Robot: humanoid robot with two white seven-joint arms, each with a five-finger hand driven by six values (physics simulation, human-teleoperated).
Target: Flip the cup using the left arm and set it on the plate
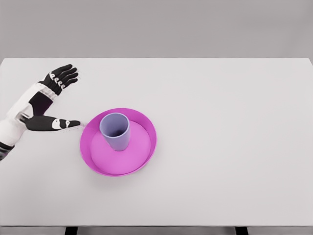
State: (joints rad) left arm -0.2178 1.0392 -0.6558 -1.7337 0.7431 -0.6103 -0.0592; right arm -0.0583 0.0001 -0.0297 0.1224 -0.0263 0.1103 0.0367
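Right now I see the lavender cup [116, 130] standing upright, mouth up, inside the magenta plate [146, 155] on the white bench [220, 122]. My left hand [46, 100] hovers just left of the plate, fingers spread, holding nothing.

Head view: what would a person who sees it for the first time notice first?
The bright pink plate left of the table's middle catches the eye first, with a lavender cup standing upright in it, mouth open upward. Next is the left hand at the left edge, fingers spread and holding nothing, its thumb tip close to the plate's rim.
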